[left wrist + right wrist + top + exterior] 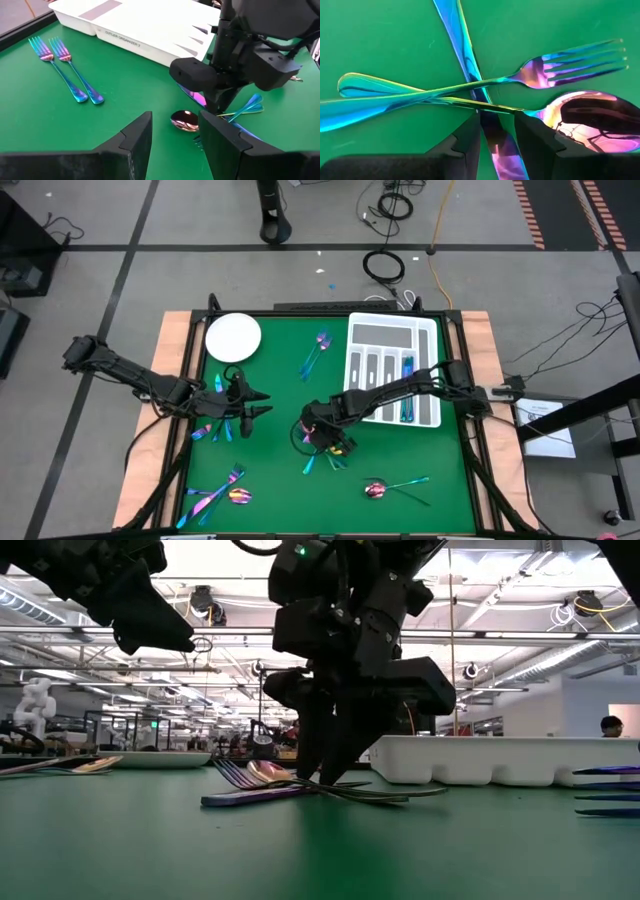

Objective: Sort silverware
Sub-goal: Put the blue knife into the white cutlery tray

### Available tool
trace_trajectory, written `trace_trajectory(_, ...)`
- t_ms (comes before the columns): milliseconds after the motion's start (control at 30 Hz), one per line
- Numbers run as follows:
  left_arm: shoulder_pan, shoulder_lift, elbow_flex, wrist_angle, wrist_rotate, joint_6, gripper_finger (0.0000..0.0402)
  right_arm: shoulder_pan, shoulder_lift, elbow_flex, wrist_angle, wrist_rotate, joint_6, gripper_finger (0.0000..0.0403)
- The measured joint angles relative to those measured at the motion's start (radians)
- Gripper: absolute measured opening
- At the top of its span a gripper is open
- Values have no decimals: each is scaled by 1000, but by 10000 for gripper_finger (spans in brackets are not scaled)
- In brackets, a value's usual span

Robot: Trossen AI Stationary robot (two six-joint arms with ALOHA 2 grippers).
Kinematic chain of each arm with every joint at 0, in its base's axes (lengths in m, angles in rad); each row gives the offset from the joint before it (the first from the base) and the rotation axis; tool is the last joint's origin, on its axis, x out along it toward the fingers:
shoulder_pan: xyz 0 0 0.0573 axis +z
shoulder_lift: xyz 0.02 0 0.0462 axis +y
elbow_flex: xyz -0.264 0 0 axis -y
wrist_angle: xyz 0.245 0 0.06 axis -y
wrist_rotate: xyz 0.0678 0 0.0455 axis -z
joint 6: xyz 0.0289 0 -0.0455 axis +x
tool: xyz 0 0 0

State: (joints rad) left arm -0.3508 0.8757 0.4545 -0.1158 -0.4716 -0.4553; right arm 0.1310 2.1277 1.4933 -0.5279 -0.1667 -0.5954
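A fork (570, 60), a spoon (590, 117) and a knife (465, 45), all shiny and iridescent, lie crossed in a small pile (328, 448) at the table's middle. My right gripper (497, 132) points steeply down over the pile, open, with one finger on each side of the knife, just past where the fork and spoon handles cross it. My left gripper (258, 406) hovers open above the table's left part, nothing between its fingers (137, 137). It faces the pile and my right gripper (220, 107). My right gripper comes at the knife from above, its fingers (532, 135) astride the knife's flat length (492, 125) and across it. The knife lies flat on the table under the fork and spoon. I cannot tell whether the fingers touch the knife.
The white compartmented tray (392, 370) stands at the far right, with a few pieces in it. A round white plate (233, 337) sits far left. More silverware lies loose: two forks (315, 355), pieces near the left gripper (215, 430), front left (215, 498) and front right (392, 488).
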Motion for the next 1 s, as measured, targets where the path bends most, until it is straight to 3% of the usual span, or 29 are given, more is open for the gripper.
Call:
trace_trajectory(667,0,0,0,2,15,24,162,51,13,-1,88,-30,9,114)
trace_trajectory(1000,0,0,0,2,15,25,162,7,11,-1,52,-23,38,114)
